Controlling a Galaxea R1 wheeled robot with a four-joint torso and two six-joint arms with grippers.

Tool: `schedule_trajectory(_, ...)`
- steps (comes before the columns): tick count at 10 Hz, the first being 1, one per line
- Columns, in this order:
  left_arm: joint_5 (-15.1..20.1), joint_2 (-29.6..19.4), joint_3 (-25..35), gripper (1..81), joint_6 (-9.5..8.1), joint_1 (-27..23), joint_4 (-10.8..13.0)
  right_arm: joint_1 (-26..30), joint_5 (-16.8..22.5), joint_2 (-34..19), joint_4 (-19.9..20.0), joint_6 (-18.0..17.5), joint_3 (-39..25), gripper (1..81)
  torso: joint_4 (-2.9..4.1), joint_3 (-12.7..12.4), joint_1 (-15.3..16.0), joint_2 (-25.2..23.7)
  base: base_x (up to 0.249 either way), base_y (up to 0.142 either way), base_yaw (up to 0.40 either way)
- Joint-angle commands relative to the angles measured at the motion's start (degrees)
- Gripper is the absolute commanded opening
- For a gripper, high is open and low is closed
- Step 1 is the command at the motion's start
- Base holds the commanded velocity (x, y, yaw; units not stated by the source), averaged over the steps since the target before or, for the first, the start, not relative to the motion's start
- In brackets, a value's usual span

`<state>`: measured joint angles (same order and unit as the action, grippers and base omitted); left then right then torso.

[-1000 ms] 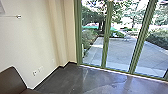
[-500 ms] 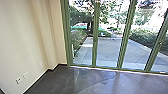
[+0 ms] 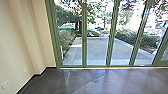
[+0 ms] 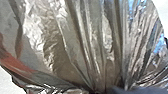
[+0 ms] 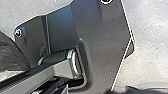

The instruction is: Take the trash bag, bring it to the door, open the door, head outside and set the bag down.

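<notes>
Seen large in the left wrist view is the trash bag [image 4: 75,50], thin, shiny and see-through, with something orange-red showing through on one side. Its folds draw together tightly at my left gripper [image 4: 106,90], which is shut on it. Dark crinkled plastic, seemingly the same bag [image 5: 11,56], shows in the right wrist view beside the robot's own dark plate. In the head view a green-framed glass front [image 3: 84,45] stands ahead; which part of it is the door, I cannot tell.
A cream wall [image 3: 17,37] with an outlet runs along the left to a stepped corner. The grey floor [image 3: 100,80] reaches the glass. Outside lie a paved yard [image 3: 97,50] and bushes [image 3: 145,42].
The head view has swung to the right: more of the glass front shows on that side, and the brown chair at the lower left has left the picture.
</notes>
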<state>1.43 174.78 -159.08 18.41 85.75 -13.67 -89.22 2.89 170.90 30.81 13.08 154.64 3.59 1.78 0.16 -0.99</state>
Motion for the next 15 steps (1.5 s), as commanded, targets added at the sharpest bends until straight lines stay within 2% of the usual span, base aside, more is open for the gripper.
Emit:
schedule_trajectory(1, 3.8, 0.1, -0.1, 1.0, 0.58, -2.7, 0.4, 2.2, 4.0, -0.3, -0.1, 0.3, 0.0, 81.1, 0.0, 0.0, 0.0, 0.0, 0.0, 0.0, -0.332)
schedule_trajectory(15, 3.8, 0.1, -0.1, 1.0, 0.58, -2.7, 0.4, 2.2, 4.1, 0.0, -0.2, 0.3, 0.0, 81.1, 0.0, 0.0, 0.0, 0.0, 0.0, 0.0, -0.333)
